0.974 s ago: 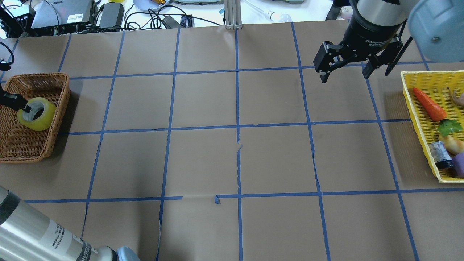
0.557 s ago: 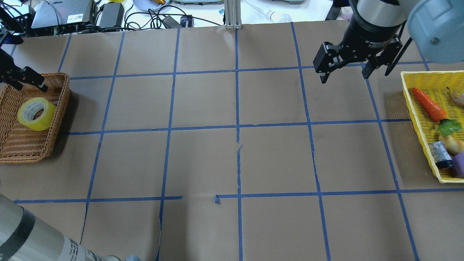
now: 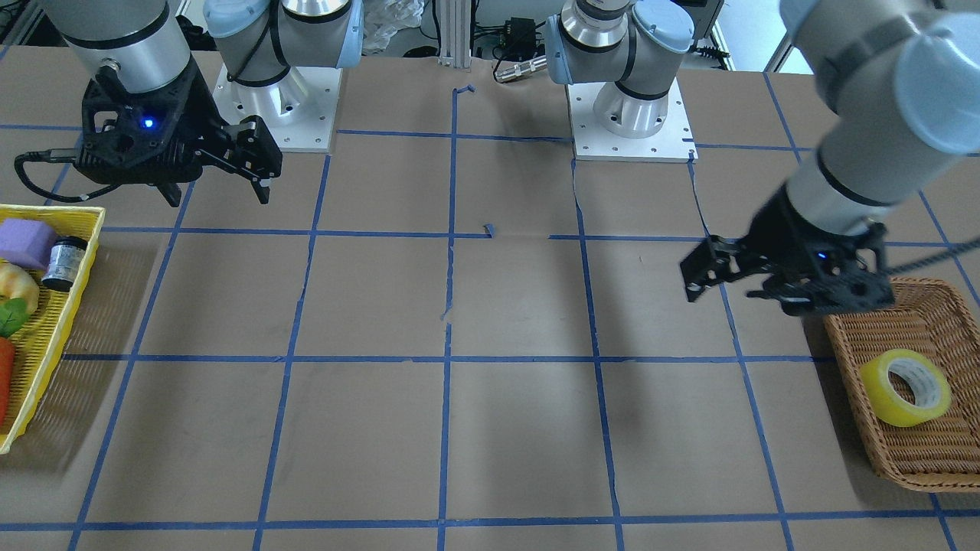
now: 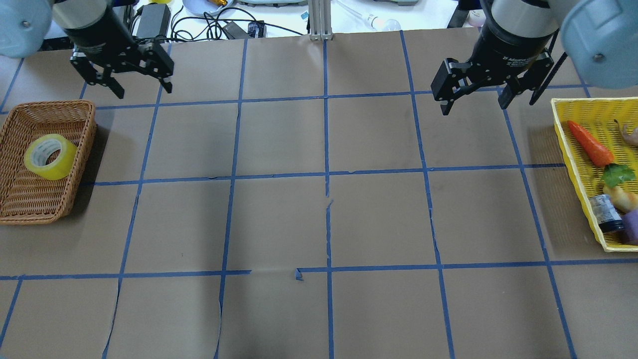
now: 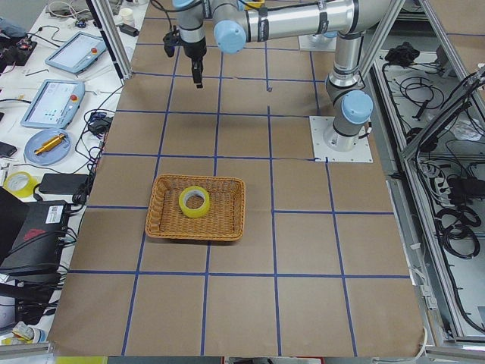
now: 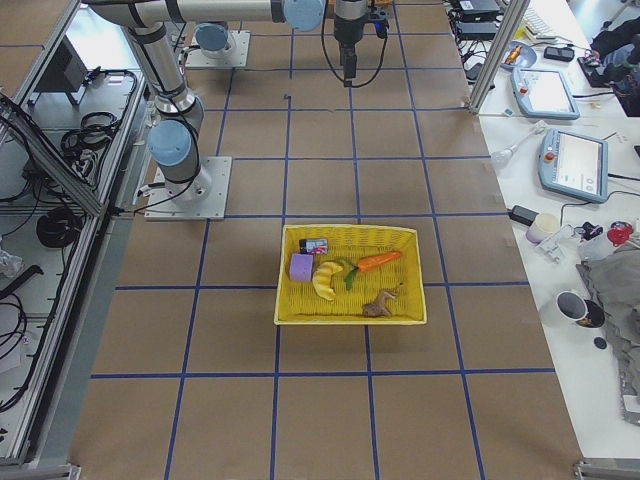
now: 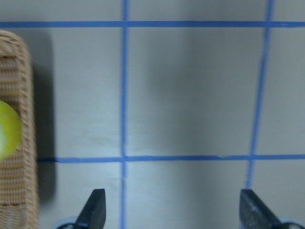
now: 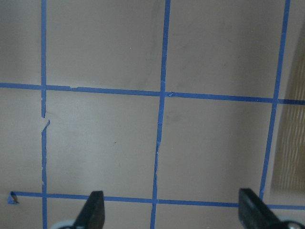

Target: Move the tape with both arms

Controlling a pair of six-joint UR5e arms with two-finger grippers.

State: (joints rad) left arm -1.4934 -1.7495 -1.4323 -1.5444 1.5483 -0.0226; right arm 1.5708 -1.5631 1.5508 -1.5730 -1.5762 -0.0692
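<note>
Two open, empty grippers are hovering: the left gripper (image 4: 143, 89) near the wicker basket (image 4: 30, 204), the right gripper (image 4: 473, 105) far off. The tape (image 4: 50, 156) is lying inside that basket; placing is looking finished, calling only for retreat.

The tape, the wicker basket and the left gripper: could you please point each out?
tape (image 4: 60, 167): overhead exterior, yellow outer wall.
wicker basket (image 4: 30, 204): overhead exterior, bare woven floor.
left gripper (image 4: 145, 92): overhead exterior, midway between its fingers.

Glossy yellow tape (image 4: 50, 157) in a rough woven wicker basket (image 4: 30, 204).
</note>
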